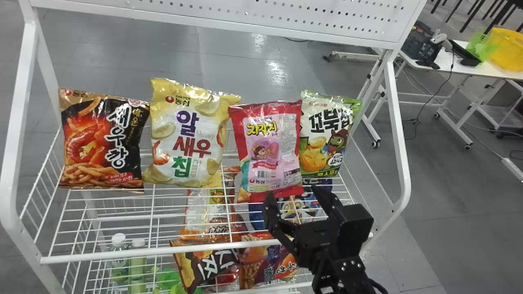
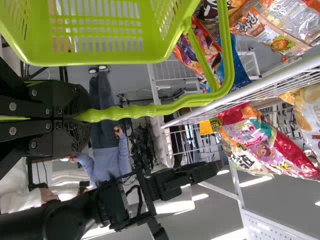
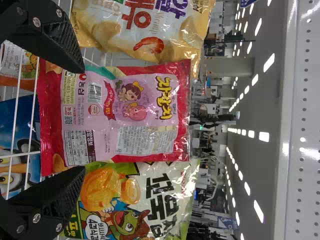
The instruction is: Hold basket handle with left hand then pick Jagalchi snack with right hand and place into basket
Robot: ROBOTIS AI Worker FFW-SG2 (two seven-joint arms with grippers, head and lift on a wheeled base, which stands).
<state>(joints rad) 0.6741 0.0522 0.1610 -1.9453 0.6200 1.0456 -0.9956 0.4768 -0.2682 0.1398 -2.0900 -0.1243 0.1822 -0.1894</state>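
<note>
Since the Jagalchi snack [image 1: 267, 151] is a puffed film pack, expect it light, soft-walled and a bit slippery. It's on the wire shelf [image 1: 163, 250], back to the robot, near upright, between the yellow chip bag [image 1: 186, 134] on the left and the green-and-white bag [image 1: 329, 139] on the right, partly over the latter's edge.

Right gripper [image 3: 82, 120]: fingers parted, nothing grasped, one near each side of the pack's lower part; contact unclear. Left gripper [image 2: 82, 117]: fingers clenched on the ridged green handle [image 2: 132, 111] of the basket [image 2: 95, 61].

Best hold, my call: across the width, lower-middle body, one finger per side edge, go in toward the far side before closing. Air inside should give, so the front will likely bulge as the sides come in; squeeze slow, moderate force. Too hard = crushed snacks or a popped seam; too light = glossy film slides out on the lift. Bottom seal alone looks a poor hold: flat, thin, pack would probably tip. Side edges look creased, should give the finger pads some bite.

Watch the right side: little room there, that finger could snag the green-and-white bag or drag it along. Yellow chip bag is close too, less of a worry. Once held, lift clear of the wires, keep it level-ish, as the contents may shift and make it sag. Lower it into the basket rather than drop it, chips probably break easily.
</note>
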